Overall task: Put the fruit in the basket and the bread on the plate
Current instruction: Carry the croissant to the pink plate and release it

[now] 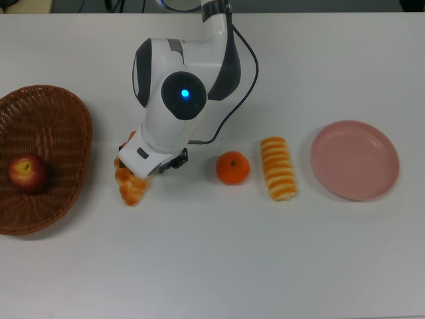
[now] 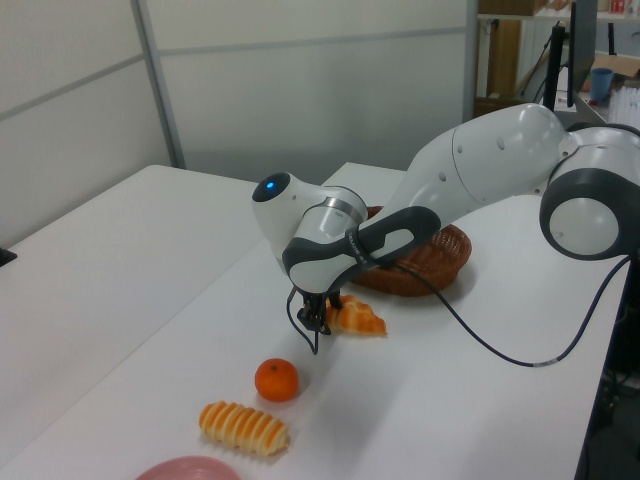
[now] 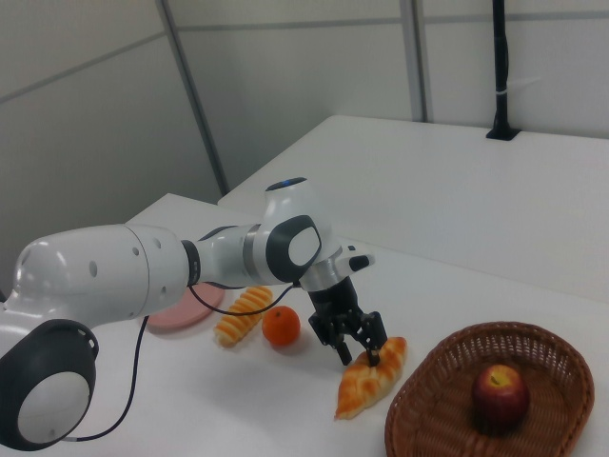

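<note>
The wicker basket sits at the top view's left with the red apple inside. The tangerine lies mid-table, and the striped roll lies between it and the bare pink plate. The braided roll lies right of the basket, half under my arm. In the right view my gripper is open and low over the braided roll. The fingertips are at the roll's top. In the left view the gripper hangs beside that roll.
The arm's black cable loops over the table behind the tangerine. The white table stretches wide in front of the row of items. In the left view, the plate is cut off by the bottom edge.
</note>
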### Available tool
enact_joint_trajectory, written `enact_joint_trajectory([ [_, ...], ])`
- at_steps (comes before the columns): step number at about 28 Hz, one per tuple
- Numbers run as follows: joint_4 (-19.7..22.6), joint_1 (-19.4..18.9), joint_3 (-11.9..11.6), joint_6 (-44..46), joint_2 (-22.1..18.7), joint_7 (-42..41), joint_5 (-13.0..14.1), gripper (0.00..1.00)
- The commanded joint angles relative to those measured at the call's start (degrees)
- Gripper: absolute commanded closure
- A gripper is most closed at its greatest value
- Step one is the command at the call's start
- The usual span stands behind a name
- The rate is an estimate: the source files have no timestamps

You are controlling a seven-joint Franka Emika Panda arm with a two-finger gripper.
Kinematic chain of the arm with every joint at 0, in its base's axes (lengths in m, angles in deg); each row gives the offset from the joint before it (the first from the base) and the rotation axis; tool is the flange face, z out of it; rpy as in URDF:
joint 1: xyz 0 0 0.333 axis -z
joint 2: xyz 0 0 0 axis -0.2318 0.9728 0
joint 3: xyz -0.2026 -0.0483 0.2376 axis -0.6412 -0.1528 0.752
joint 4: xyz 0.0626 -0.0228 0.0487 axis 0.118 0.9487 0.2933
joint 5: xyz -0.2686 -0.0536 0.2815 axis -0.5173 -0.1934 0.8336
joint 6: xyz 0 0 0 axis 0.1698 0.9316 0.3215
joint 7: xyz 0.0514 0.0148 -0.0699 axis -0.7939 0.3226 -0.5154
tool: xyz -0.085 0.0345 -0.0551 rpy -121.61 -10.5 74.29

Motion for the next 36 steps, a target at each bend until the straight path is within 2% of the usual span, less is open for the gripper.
enact_joint_trajectory([
  [1, 0.82, 0.49, -0.38, -0.30, -0.48, 1.28, -0.99, 1.00],
  [13, 0.29, 1.55, -0.38, -0.39, -1.01, 1.28, -0.64, 1.00],
  [18, -0.67, 1.28, -0.21, -0.22, -2.41, 1.55, -0.20, 1.00],
  [24, -2.87, 0.49, 0.76, -0.22, -3.73, 2.34, 2.52, 1.00],
  [30, -3.13, -2.58, 4.53, -0.39, -5.05, 3.39, 3.05, 1.00],
  [32, -5.14, -3.98, 6.46, -0.39, -5.05, 5.57, 3.05, 1.00],
  [36, -7.52, -5.92, 8.84, -0.48, -5.05, 8.31, 2.97, 1.00],
])
